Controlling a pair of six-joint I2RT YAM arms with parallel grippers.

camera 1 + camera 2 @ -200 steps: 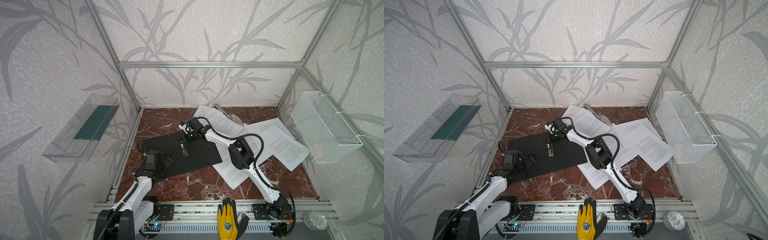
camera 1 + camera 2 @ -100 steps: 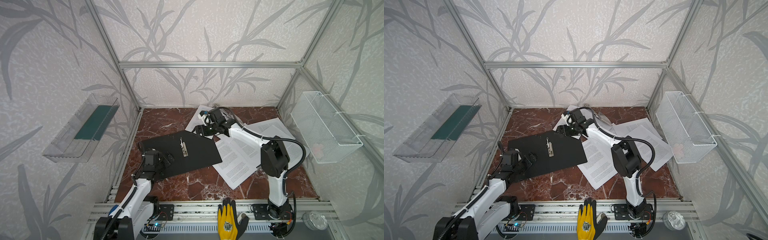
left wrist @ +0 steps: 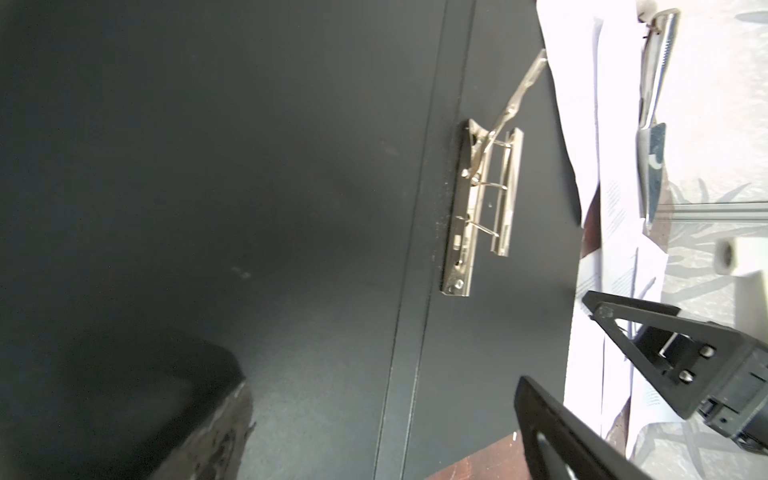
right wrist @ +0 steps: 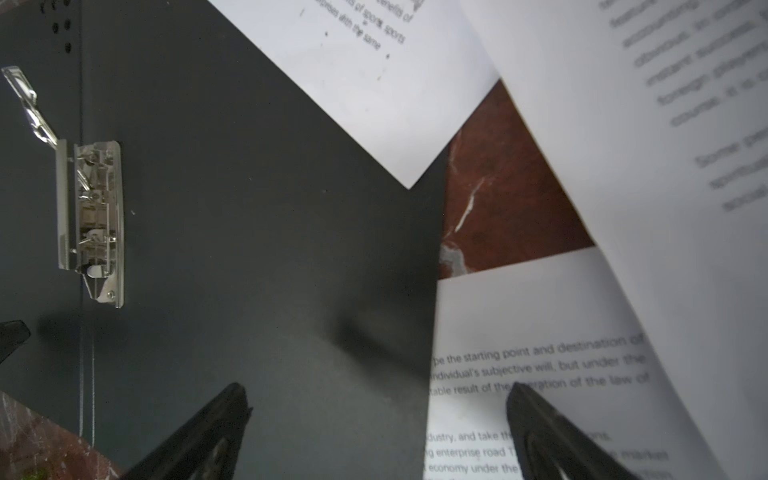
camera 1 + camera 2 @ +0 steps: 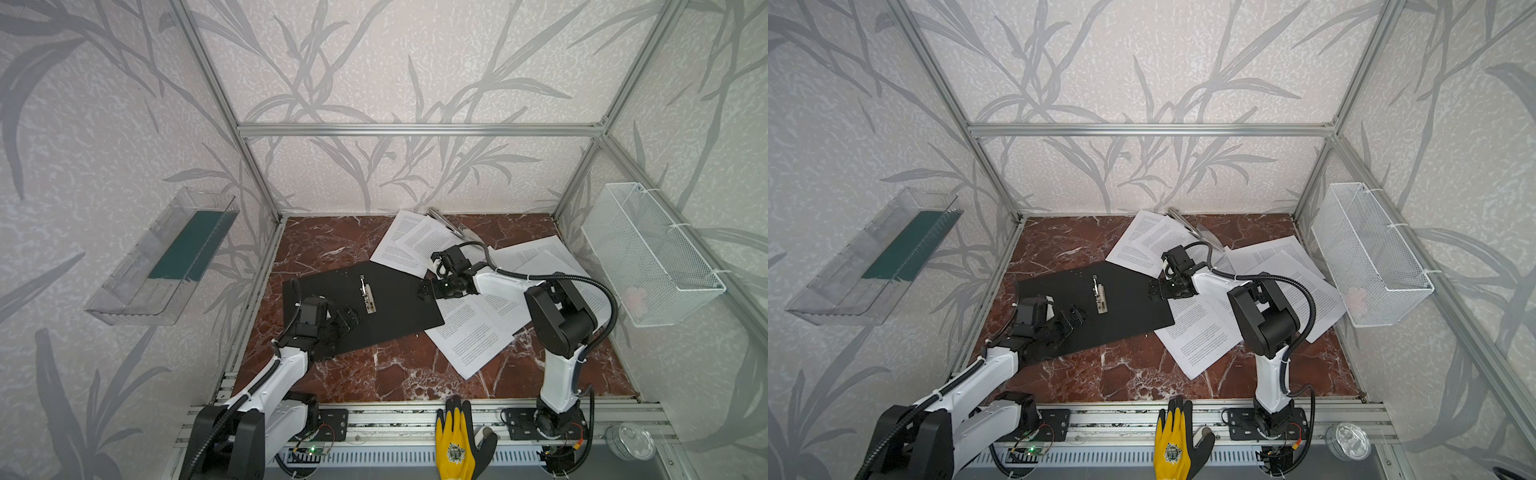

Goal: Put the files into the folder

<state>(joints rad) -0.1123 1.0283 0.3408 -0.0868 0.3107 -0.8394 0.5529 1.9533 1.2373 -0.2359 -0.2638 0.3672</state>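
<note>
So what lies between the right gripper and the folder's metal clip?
Only bare black folder surface: nothing lies between the right gripper and the metal clip. Both top views and the right wrist view show it.

Folder [image 5: 361, 303] on the table [image 5: 332, 374], left of the files [image 5: 473, 336] and overlapping them, clip [image 5: 369, 299] at its middle.

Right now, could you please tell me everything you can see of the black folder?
The folder is matte black, opened flat on the marble table. Its metal clip sits by the spine crease, lever raised. One sheet overlaps its far edge; its right edge covers another sheet. The open left gripper is over its near corner, the open right gripper at its right edge.
</note>
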